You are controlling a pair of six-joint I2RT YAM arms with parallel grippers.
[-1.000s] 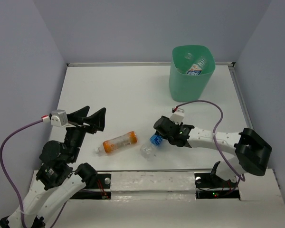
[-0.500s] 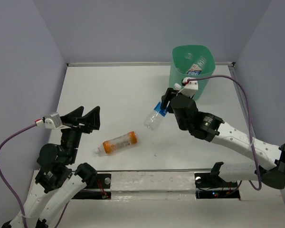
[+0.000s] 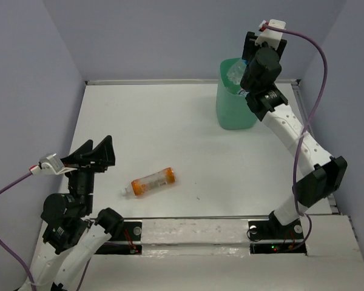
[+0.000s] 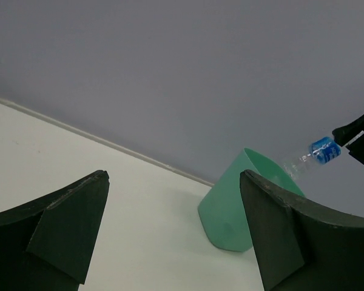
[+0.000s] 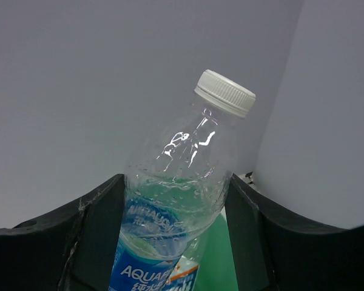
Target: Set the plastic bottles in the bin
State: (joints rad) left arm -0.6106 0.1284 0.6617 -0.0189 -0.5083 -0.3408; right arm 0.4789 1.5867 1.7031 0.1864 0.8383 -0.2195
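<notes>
The mint-green bin (image 3: 233, 112) stands at the back right of the table. My right gripper (image 3: 247, 65) is raised above the bin's rim and is shut on a clear blue-labelled bottle (image 3: 233, 73). In the right wrist view this bottle (image 5: 170, 212) sits between the fingers (image 5: 91, 236) with its white cap (image 5: 225, 93) pointing up and away, and the bin's green inside (image 5: 217, 257) lies below. An orange-labelled bottle (image 3: 150, 182) lies on its side near the table's front. My left gripper (image 3: 92, 156) is open and empty, left of it. The left wrist view shows the bin (image 4: 242, 212) and the held bottle (image 4: 312, 154).
A labelled bottle (image 5: 183, 276) lies inside the bin under the held one. Grey-violet walls enclose the table on three sides. The right arm's purple cable (image 3: 315, 79) loops beside the bin. A raised white strip (image 3: 188, 227) runs along the near edge.
My right gripper has lifted the blue-labelled bottle off the table and carried it back and up to above the bin. The left gripper has moved to the left a little.
</notes>
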